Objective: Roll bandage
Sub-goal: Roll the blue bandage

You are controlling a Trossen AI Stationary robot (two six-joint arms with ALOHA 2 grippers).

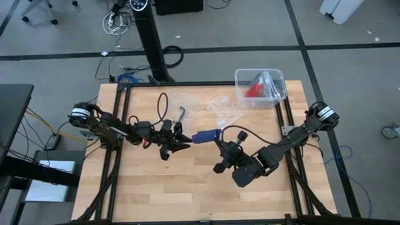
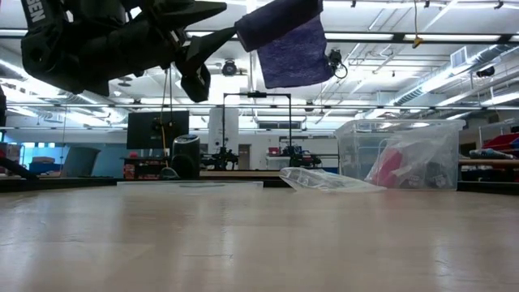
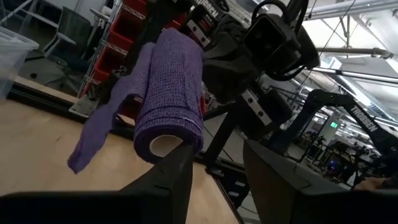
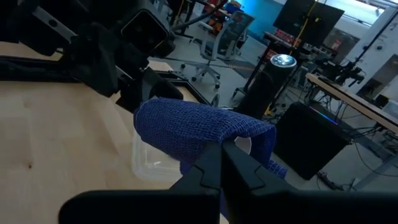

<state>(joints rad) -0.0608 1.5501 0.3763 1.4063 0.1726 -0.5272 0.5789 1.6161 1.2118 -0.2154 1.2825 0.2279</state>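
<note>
The bandage (image 1: 205, 135) is a small blue roll held in the air over the middle of the table, with a loose tail hanging from it (image 2: 288, 61). My right gripper (image 1: 220, 142) is shut on its right end. My left gripper (image 1: 183, 141) is open at the roll's left end (image 3: 163, 144), where the hollow core shows. One left finger (image 3: 177, 165) reaches that end and the other (image 3: 273, 180) stands free beside it. My left gripper comes level from the table's left; one fingertip (image 3: 184, 149) lies at the rim of the roll's left end, beside the hollow core. I cannot tell whether it touches. My right gripper pinches the roll's right end (image 4: 217, 140) between its two shut fingers, coming level from the table's right, at a slant to the roll. The roll is lifted clear of the table and lies about level. Its tail hangs slack.
A clear plastic box (image 1: 259, 86) with a red item stands at the far right corner. Clear plastic bags (image 1: 225, 109) lie on the far half of the table, one also visible in the low view (image 2: 324, 180). The table's near half is bare wood (image 1: 187, 187).
</note>
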